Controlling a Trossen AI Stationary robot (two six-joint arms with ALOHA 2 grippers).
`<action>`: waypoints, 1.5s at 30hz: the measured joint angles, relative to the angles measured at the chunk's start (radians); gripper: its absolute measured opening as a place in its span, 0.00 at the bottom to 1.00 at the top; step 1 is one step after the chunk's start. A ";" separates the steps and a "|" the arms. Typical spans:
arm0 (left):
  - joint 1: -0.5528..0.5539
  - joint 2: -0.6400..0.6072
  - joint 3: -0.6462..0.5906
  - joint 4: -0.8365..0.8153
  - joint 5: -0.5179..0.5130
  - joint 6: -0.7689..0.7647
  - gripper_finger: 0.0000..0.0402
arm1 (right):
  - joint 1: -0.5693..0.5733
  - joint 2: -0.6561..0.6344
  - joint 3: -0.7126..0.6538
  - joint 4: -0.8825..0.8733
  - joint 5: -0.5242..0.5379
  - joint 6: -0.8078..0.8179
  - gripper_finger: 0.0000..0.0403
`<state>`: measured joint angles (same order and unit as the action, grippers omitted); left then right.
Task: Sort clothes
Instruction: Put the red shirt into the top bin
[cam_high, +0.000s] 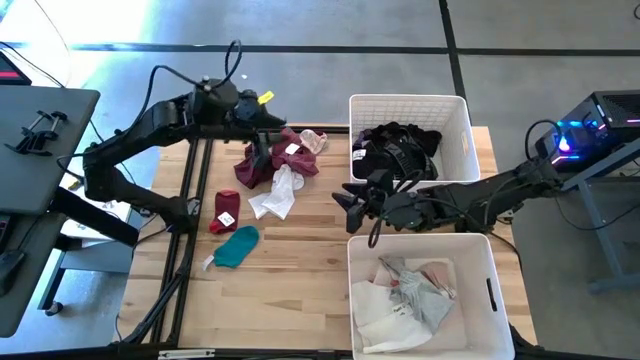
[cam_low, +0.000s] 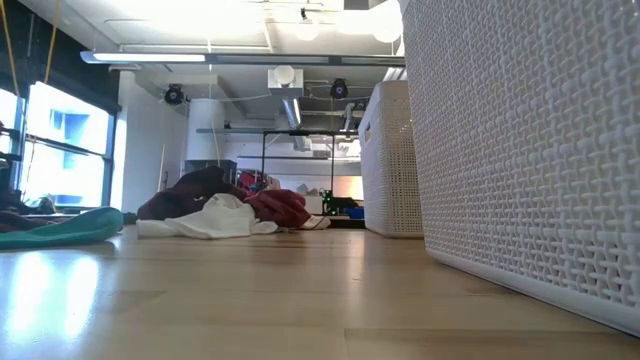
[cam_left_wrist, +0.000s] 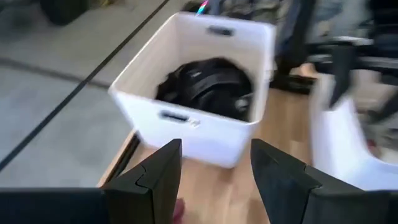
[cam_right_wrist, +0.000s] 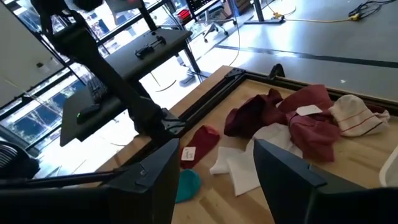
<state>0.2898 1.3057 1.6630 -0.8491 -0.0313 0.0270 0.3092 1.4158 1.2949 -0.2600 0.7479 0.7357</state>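
The clothes lie loose on the wooden table's left half: a maroon heap (cam_high: 268, 160) with a tagged piece on top, a cream striped piece (cam_high: 313, 140), a white one (cam_high: 275, 197), a small red one (cam_high: 225, 211) and a teal one (cam_high: 237, 246). My left gripper (cam_high: 278, 124) hangs open above the heap's far side, pointing toward the far bin (cam_left_wrist: 186, 93); nothing is between its fingers (cam_left_wrist: 214, 168). My right gripper (cam_high: 343, 201) is open and empty between the two bins, pointing at the heap (cam_right_wrist: 298, 118).
Two white bins stand on the table's right half: the far bin (cam_high: 455, 110) holds black clothes (cam_high: 400, 145), the near bin (cam_high: 490, 260) holds white and grey ones (cam_high: 410, 295). Bare wood lies near the table's front left. A dark stand (cam_high: 40, 140) sits off the table's left.
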 joint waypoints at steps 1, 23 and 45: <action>-0.029 -0.007 0.000 0.009 -0.002 0.008 0.45 | -0.001 0.000 0.000 0.000 0.000 0.000 0.47; -0.589 -0.103 -0.282 0.217 -0.367 -0.307 0.45 | 0.034 0.000 0.000 -0.013 -0.105 -0.014 0.47; -0.488 -0.415 -0.768 0.091 -0.693 -1.057 0.44 | 0.054 0.058 -0.001 -0.009 -0.132 0.024 0.47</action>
<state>-0.1978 0.8910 0.8955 -0.7583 -0.7244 -1.0297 0.3630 1.4738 1.2938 -0.2687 0.6155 0.7593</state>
